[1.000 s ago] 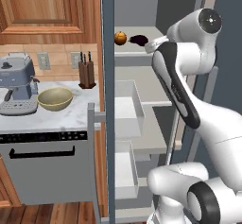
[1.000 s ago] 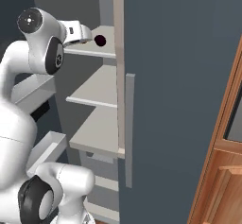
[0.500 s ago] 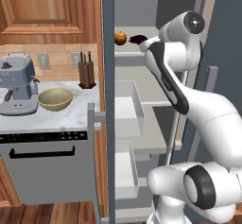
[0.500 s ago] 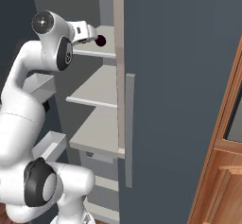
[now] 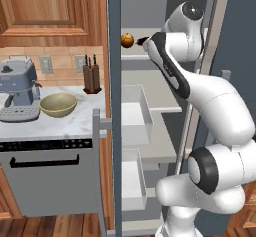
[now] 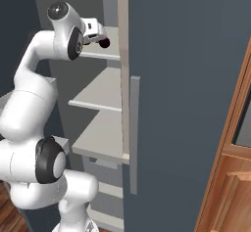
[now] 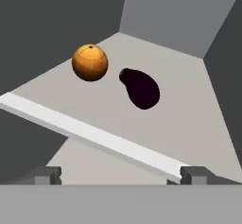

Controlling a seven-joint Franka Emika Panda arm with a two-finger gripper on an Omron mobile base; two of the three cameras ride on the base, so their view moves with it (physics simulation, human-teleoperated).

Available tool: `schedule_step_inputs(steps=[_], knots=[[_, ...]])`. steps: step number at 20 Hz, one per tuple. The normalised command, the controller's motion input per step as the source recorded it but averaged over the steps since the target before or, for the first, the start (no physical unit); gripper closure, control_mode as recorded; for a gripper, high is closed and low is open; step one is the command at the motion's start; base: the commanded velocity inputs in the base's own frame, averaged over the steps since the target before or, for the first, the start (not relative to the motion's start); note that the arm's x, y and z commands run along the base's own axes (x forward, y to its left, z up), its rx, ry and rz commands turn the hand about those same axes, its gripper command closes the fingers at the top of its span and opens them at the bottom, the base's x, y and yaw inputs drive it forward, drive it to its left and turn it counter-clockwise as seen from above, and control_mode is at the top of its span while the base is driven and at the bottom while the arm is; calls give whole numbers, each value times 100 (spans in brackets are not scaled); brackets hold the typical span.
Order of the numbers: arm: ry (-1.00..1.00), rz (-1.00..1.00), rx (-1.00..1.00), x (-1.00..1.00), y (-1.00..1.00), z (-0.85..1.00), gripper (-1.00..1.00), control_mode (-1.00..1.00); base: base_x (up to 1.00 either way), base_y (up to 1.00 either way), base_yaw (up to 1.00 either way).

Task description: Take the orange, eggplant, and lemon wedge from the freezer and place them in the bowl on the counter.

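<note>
Upper freezer (image 5: 114, 131) shelf: the orange (image 7: 90, 63) and the eggplant (image 7: 140, 88) are lying just beside each other, apart, the eggplant nearer my gripper. I am holding my gripper (image 7: 121, 175) at the shelf's front edge, jaws spread wide and grasping nothing. The bowl (image 5: 58, 104) is sitting on the counter (image 5: 50, 125) beside the coffee machine (image 5: 18, 90).

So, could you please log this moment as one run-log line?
phase: reaching into freezer | gripper: open, empty | orange, eggplant: on shelf | bowl: empty
</note>
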Motion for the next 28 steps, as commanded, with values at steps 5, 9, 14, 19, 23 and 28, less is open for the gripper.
schedule_step_inputs(steps=[5, 9, 14, 19, 23, 28], knots=[[1, 0, -5, 33, 0, -22, -100, -100, 0, 0, 0], [-2, 0, -2, 21, 0, -29, -100, -100, 0, 0, 0], [-1, 0, 0, 40, -2, -9, -100, -100, 0, 0, 0], [0, 0, 1, 66, -11, -2, -100, -100, 0, 0, 0], [0, 0, 2, 67, -11, -1, -100, -100, 0, 0, 0], [0, 0, 0, 59, -3, -14, -100, -100, 0, 0, 0]])
